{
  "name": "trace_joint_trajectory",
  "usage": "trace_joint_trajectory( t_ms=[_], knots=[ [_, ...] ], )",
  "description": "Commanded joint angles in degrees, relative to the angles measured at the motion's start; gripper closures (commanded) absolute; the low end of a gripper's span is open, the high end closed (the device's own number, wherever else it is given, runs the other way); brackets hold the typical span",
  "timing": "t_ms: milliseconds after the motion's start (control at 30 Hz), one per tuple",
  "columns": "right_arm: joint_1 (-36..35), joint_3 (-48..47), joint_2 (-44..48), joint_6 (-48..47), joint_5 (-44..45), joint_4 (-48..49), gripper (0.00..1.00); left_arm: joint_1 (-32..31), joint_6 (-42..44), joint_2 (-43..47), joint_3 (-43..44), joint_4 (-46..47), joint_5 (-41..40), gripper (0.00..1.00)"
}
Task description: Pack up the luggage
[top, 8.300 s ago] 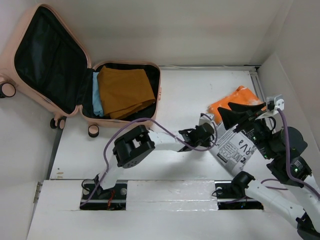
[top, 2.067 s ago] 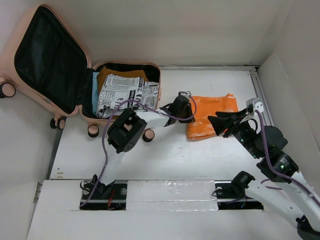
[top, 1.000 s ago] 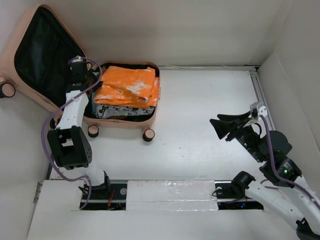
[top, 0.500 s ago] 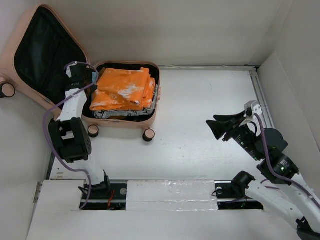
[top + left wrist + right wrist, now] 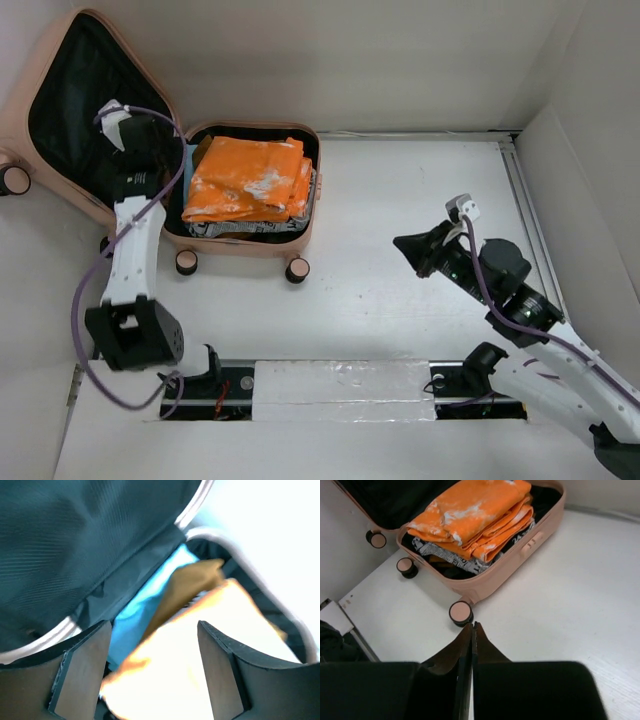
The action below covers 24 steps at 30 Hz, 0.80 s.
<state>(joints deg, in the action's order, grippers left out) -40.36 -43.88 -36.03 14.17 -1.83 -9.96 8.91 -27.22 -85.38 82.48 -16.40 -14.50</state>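
I've got the luggage (image 5: 250, 246) at the table's (image 5: 420, 180) far-left corner, its lid (image 5: 90, 110) open to the left. The base looks full: an orange shirt (image 5: 250, 180) tops a printed one (image 5: 445, 555), with blue (image 5: 145, 617) and tan (image 5: 185, 582) cloth at the hinge side. I judge loading about done and only closing left. The left gripper (image 5: 152, 630) hovers by the hinge, fingers spread and empty. The right gripper (image 5: 472, 630), well apart, has its fingers pressed together on nothing.
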Motion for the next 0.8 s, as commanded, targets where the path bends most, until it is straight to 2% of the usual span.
trace_joint_trajectory(
  t_ms=[0, 67, 100, 167, 233, 267, 400, 500, 567, 700, 767],
  knots=[
    [0.28, 2.04, -0.18, -0.55, -3.71, 6.69, 0.98, -0.82, 1.73, 10.31, -2.32, -0.55, -9.37, 0.36],
    [0.28, 2.83, -0.18, -0.55, -6.08, 7.75, 1.00, -0.82, 3.05, 13.66, -2.32, -3.70, -14.12, 0.37],
    [0.28, 3.35, -0.18, -0.55, -8.35, 7.76, 1.00, -0.82, 3.05, 15.06, -1.36, -5.12, -20.41, 0.37],
    [0.28, 3.36, 0.52, -0.55, -10.56, 8.37, 1.00, -0.82, 5.32, 16.38, -0.83, -6.79, -27.30, 0.38],
    [0.28, 4.06, 1.14, -0.55, -12.40, 9.51, 0.92, 0.22, 6.22, 16.92, -0.22, -7.41, -33.63, 0.38],
    [0.28, 4.06, 1.14, -0.55, -13.81, 9.52, 0.89, 1.97, 6.22, 17.44, -0.21, -7.41, -34.36, 0.37],
    [0.28, 4.06, 1.67, -0.55, -16.71, 9.52, 0.65, 3.57, 5.69, 11.75, 5.84, -13.45, -38.74, 0.37],
    [0.28, 4.59, 1.67, -0.55, -17.42, 9.52, 0.60, 6.11, 5.69, 4.99, 11.82, -18.13, -46.04, 0.37],
    [0.28, 5.20, 1.67, -0.55, -17.42, 9.52, 0.60, 7.26, 4.55, 4.44, 11.83, -18.75, -46.67, 0.38],
    [0.28, 5.73, 1.14, -0.55, -17.42, 9.52, 0.59, 14.28, 2.45, 3.21, 11.13, -18.75, -38.52, 0.40],
    [0.28, 6.34, 0.09, -0.55, -17.42, 9.52, 0.59, 15.44, 3.92, 2.50, 11.13, -17.44, -38.50, 0.43]
  ],
)
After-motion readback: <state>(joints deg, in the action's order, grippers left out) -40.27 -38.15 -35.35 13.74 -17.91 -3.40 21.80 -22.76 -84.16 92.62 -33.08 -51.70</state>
